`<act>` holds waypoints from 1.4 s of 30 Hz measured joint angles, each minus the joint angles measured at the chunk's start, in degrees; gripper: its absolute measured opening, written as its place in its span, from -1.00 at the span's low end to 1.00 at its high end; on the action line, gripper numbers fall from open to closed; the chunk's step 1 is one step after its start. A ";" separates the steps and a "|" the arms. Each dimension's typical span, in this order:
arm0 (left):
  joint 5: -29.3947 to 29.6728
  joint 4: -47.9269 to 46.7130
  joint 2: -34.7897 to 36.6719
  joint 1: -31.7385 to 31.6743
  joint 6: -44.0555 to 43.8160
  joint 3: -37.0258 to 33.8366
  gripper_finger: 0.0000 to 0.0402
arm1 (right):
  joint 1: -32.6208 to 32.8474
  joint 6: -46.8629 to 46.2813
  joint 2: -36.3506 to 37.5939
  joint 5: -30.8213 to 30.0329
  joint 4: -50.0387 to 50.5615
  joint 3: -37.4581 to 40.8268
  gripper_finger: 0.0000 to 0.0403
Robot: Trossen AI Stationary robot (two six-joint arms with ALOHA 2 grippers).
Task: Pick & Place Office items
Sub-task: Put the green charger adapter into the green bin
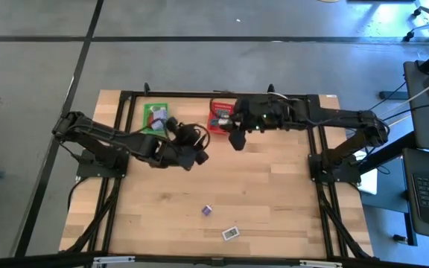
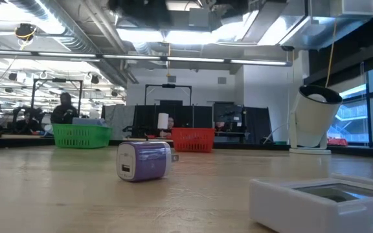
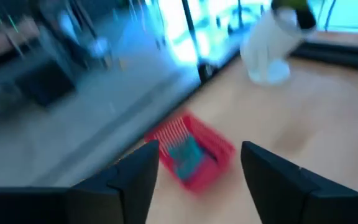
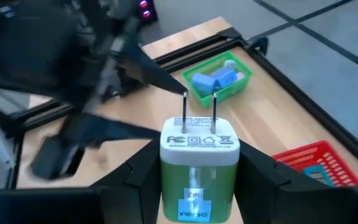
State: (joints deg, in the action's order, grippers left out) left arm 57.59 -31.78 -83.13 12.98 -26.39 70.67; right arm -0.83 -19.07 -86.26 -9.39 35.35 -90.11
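The wooden table (image 1: 274,193) is carrying both arms across its far half, and most of its near half is lying bare.

The right arm is stretching from its base at the table's right edge leftward along the far side, nearly straight, and ending with the right gripper (image 1: 237,140) hanging just on the near side of the red basket (image 1: 219,117). In the right wrist view that gripper (image 4: 197,171) is grasping a green and white plug block (image 4: 199,174) between its two dark fingers (image 4: 143,171), the block standing upright with its two metal prongs pointing away from the wrist.

The left arm is reaching from the table's left edge toward the middle, bent at the elbow, with the left gripper (image 1: 198,154) sitting near the table's centre, on the near side of the green basket (image 1: 155,117). In the left wrist view its fingers (image 3: 263,171) are standing apart with nothing between them, the red basket (image 3: 191,155) showing through the gap with a teal piece (image 3: 185,155) inside it.

The green basket is holding blue blocks (image 4: 213,81), as the right wrist view shows. A white cup-like thing (image 2: 315,116) is standing at the table's right in the low view.

Two items are lying loose near the front edge: a lavender block (image 1: 207,211) and, just beside it toward the front, a flat white piece (image 1: 231,233).
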 joint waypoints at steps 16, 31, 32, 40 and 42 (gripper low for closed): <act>-6.67 36.76 0.02 -5.75 57.75 0.00 0.25 | -7.76 -4.35 0.00 10.06 -6.35 0.00 -0.22; -13.40 38.46 0.02 -8.58 57.67 -0.02 0.22 | -8.04 -4.09 0.00 12.48 -7.45 0.00 -0.22; -13.81 38.45 0.02 -8.58 57.67 -0.02 0.21 | -8.04 -4.09 0.00 12.46 -7.44 0.00 -0.22; -13.90 38.41 0.02 -8.16 58.21 -0.02 -0.08 | -8.04 -6.44 0.00 12.75 -7.08 0.00 -0.22; -13.87 38.41 0.02 -8.16 58.20 -0.02 -0.08 | -8.04 -6.72 0.00 13.12 -7.12 0.00 -0.22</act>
State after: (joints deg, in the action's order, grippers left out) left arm 43.72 6.63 -83.11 4.82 31.82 70.65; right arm -8.86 -25.79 -86.26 3.73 28.23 -90.11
